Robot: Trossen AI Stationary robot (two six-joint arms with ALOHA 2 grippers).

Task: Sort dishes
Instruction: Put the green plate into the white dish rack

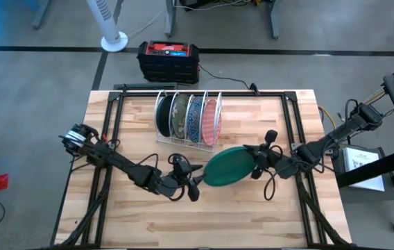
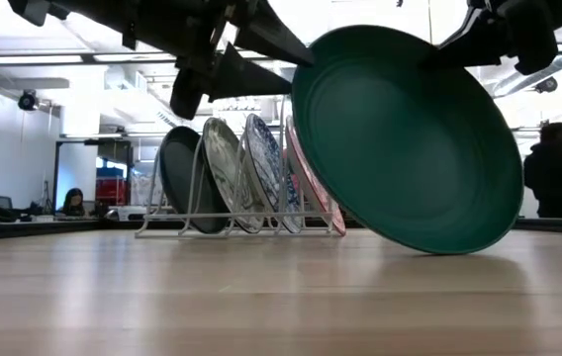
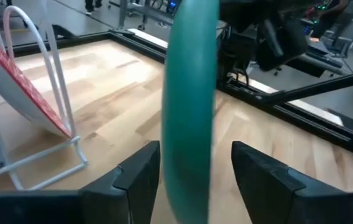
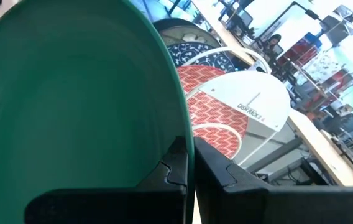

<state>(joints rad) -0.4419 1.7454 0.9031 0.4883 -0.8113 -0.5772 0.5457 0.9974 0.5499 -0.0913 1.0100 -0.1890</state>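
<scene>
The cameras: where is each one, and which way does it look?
High view: above, looking down; both arms, green plate, rack.
Low view: table height, looking across; arms overhead.
Left wrist view: on the left arm; left gripper open around the plate's rim.
Right wrist view: on the right arm; right gripper shut on the rim.
All share the green plate.
</scene>
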